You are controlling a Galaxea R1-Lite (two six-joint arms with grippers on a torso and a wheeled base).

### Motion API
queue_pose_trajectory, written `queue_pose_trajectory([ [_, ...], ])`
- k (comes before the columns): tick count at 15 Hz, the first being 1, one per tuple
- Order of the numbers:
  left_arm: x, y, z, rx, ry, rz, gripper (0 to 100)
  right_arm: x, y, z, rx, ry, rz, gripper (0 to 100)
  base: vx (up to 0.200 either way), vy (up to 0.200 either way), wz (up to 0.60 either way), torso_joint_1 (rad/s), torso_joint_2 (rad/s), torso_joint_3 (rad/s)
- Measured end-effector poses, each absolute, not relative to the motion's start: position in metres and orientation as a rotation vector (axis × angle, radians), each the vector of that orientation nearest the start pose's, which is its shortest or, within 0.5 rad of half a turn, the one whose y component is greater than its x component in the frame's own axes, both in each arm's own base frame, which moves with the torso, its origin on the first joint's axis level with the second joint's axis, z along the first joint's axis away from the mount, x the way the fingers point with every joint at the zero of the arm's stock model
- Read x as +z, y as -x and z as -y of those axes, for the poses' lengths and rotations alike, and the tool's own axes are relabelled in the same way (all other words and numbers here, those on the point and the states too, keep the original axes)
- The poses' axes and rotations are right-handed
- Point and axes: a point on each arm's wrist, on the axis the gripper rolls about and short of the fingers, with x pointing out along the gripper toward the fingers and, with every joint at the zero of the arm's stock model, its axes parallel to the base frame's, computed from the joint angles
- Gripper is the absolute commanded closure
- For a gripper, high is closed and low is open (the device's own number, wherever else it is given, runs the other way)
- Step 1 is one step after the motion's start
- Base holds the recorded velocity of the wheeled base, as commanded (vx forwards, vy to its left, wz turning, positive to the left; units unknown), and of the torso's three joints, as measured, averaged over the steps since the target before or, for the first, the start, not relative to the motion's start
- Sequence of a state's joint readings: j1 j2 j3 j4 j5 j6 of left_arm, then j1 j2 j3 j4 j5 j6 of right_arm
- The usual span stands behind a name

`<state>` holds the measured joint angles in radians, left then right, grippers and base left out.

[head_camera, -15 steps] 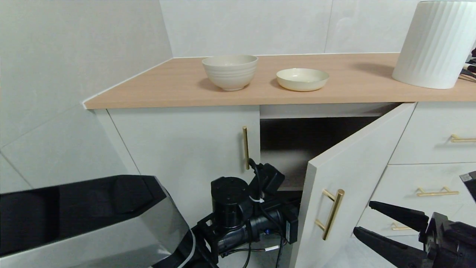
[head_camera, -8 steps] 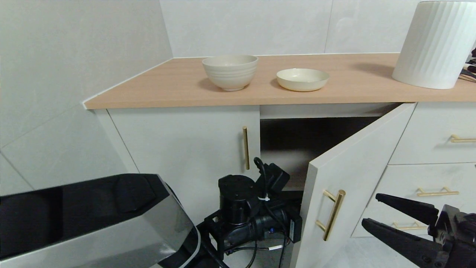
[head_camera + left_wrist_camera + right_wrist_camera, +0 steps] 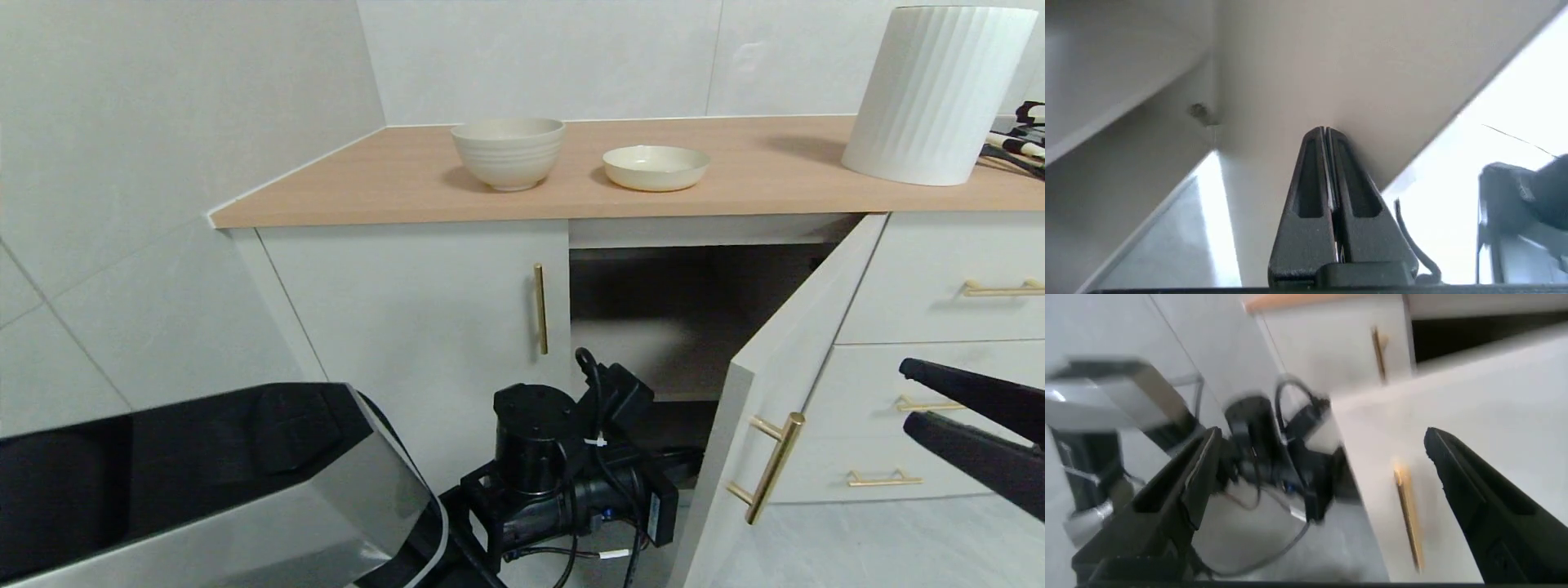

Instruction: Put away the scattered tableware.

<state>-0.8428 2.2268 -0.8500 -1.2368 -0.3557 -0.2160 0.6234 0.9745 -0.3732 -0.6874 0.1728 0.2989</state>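
Counter [image 3: 392, 184]: you have bare room along the front edge and between the bowl [image 3: 508, 153] and dish [image 3: 655, 167], which stand apart.
Right end: the tall container [image 3: 935, 94] blocks it.
Cupboard [image 3: 678, 310]: its mouth is open; the left arm [image 3: 563, 478] sits low before it.
Door [image 3: 784, 359]: swung outward, it stands between the mouth and your right gripper [image 3: 904, 394], fingers spread.
Left: wall [image 3: 163, 163] closes the corner.

Right gripper [image 3: 1321, 434]: fingers spread wide apart.
Open door [image 3: 1470, 400]: between the fingers, its gold handle [image 3: 1407, 514] near the right one.
Left arm [image 3: 1282, 457]: beside the door's edge.
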Motion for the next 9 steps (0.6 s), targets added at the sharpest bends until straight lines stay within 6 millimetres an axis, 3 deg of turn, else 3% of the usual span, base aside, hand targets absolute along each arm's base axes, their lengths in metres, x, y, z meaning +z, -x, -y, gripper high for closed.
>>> queue_pose_trajectory([
  [9,0.089,-0.257,0.304,-1.175,0.157,-0.254,100,0.239,-0.096,-0.075,0.846,-0.313,0.022,0,0.000,0.000,0.00,0.000,0.00,0.000],
])
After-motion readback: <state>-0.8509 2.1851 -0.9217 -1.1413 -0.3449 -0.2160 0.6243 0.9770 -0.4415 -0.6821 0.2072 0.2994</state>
